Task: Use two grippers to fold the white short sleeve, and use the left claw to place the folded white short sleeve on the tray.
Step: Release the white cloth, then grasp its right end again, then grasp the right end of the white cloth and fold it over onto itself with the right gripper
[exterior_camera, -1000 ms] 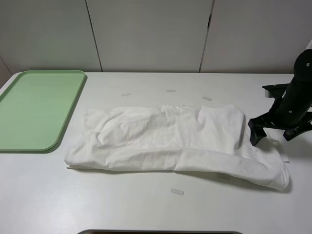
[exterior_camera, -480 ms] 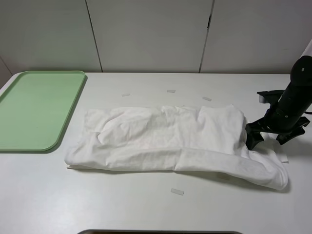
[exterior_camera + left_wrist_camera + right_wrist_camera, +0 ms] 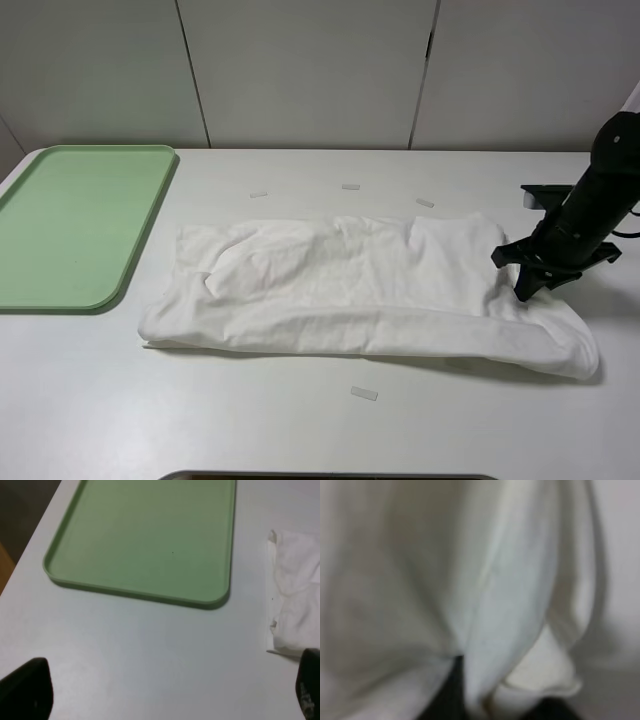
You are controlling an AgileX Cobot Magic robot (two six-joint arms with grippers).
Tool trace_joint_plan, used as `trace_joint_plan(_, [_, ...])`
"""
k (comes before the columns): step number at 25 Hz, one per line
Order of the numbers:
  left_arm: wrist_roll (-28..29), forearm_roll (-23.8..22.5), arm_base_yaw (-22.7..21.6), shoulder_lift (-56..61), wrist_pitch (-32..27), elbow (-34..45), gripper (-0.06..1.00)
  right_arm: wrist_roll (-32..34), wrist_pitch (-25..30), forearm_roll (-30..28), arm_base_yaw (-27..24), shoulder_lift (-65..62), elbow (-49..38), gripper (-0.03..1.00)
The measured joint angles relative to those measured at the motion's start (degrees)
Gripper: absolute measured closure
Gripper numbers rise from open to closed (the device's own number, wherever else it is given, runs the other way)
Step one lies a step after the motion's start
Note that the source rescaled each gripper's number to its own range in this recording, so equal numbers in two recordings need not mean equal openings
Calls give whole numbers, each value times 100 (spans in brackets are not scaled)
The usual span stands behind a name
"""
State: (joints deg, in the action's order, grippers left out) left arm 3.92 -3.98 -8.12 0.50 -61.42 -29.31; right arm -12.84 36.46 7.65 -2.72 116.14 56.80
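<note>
two grippers are assigned to this fold, yet only the right gripper [image 3: 528,288] is seen in the high view, set down at the end of the white short sleeve [image 3: 340,285] nearest the right edge of the table [image 3: 300,430]. over the last second it has been brought in from just beside the cloth until it is pressed into that end. the shirt has been disturbed with it: the near edge has been drawn straighter and the right-hand end shifted slightly toward the near right corner. the right wrist view is filled with blurred white cloth bunched above dark fingers [image 3: 449,695], so it cannot be told whether the jaws are closed on the fabric or merely touching it. the left gripper [image 3: 167,695] is held wide open and empty above the table near the left edge, with the tray [image 3: 150,535] and the left end of the shirt both in its view. the shirt is laid as a long band across the middle of the table, apart from the tray at the far left corner. the lengthwise fold is judged done, and a crosswise fold is judged to be in preparation, with no grasp yet made by the left gripper.
</note>
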Motion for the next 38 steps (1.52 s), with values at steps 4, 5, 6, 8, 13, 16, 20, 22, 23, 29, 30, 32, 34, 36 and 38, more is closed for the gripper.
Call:
trace_joint_plan(4, [0,-2,0,0,0,0,-3,0,7,21,0,0,0,89])
trace_joint_plan(5, [0,-2,0,0,0,0,-3,0,15,21,0,0,0,89])
trace_joint_plan(6, [0,-2,0,0,0,0,-3,0,33,21,0,-7,7,89])
trace_joint_plan(8, [0,-2,0,0,0,0,-3,0,78,15,0,-37,33,89])
trace_joint_plan(13, [0,-2,0,0,0,0,-3,106,402,-224,0,-228,199,89])
trace_joint_plan(16, [0,-2,0,0,0,0,-3,297,803,-590,0,-613,346,89])
trace_joint_plan(20, [0,-2,0,0,0,0,-3,537,1257,-981,0,-1223,609,89])
trace_joint_plan(22, [0,-2,0,0,0,0,-3,660,1618,-1236,0,-1516,775,89])
trace_joint_plan(23, [0,-2,0,0,0,0,-3,671,1729,-1321,0,-1605,841,89])
trace_joint_plan(29, [0,-2,0,0,0,0,-3,787,2616,-1876,0,-1957,1410,89])
trace_joint_plan(30, [0,-2,0,0,0,0,-3,803,2725,-1975,0,-1990,1494,89])
trace_joint_plan(32, [0,-2,0,0,0,0,-3,817,2849,-2099,0,-2012,1594,89])
trace_joint_plan(34, [0,-2,0,0,0,0,-3,821,3026,-2288,0,-2044,1739,89])
trace_joint_plan(36, [0,-2,0,0,0,0,-3,843,3225,-2484,0,-2052,1902,89])
trace_joint_plan(38, [0,-2,0,0,0,0,-3,878,3265,-2572,0,-2052,1984,89])
